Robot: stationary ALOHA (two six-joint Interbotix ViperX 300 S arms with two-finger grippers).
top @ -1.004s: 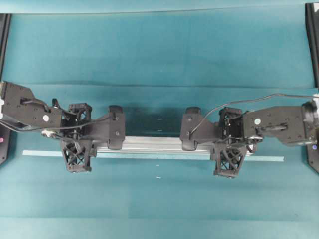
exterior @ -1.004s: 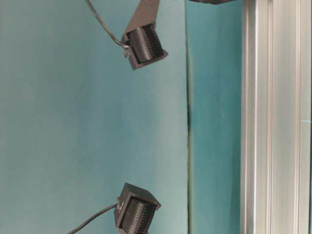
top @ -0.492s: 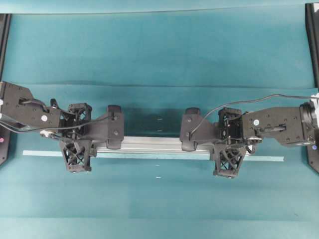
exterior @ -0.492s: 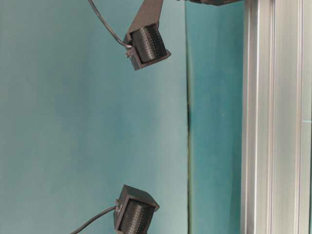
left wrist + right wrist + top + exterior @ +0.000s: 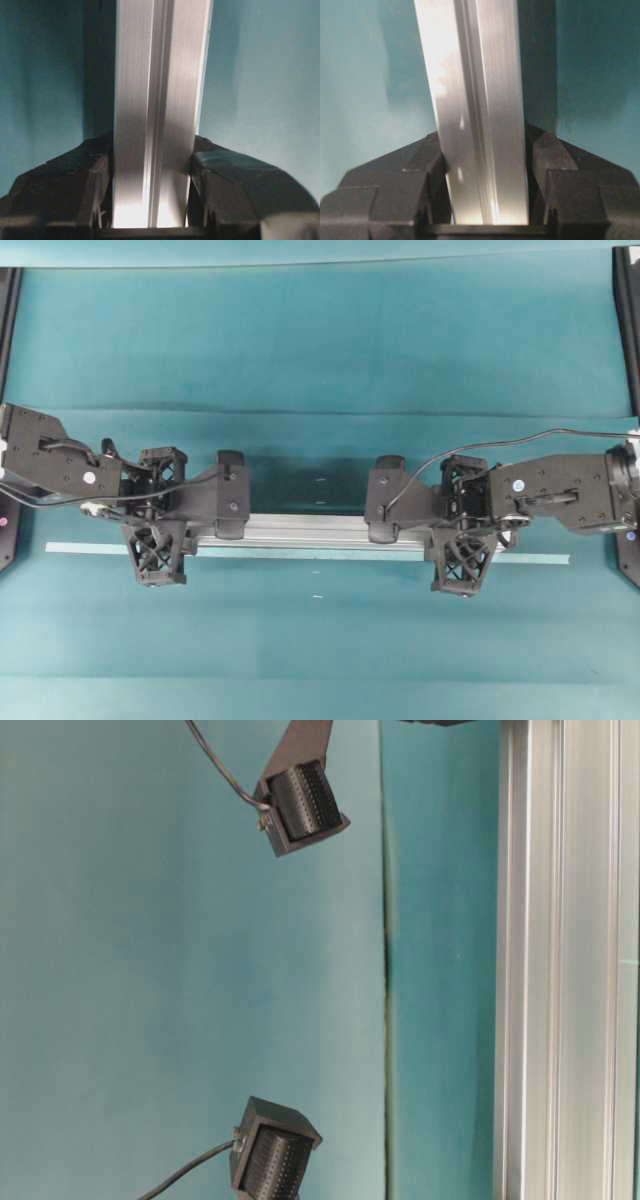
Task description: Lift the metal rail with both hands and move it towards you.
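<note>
The metal rail is a long silver grooved bar lying left to right across the teal cloth. My left gripper is shut on its left end and my right gripper on its right end. In the left wrist view the rail runs up between the black fingers, which press on both its sides, with the gripper closed round it. The right wrist view shows the same: the gripper clamps the rail, which leans slightly. A dark shadow lies beside the rail. At table level the rail fills the right edge.
A thin pale-teal tape strip lies on the cloth just in front of the rail, sticking out past both grippers. Black frame posts stand at the far corners. Two black ribbed blocks on cables hang in the table-level view.
Both grippers keep their hold. The right gripper and its end of the rail have crept slightly right and towards the front; the upper ribbed block has risen a little in the table-level view.
</note>
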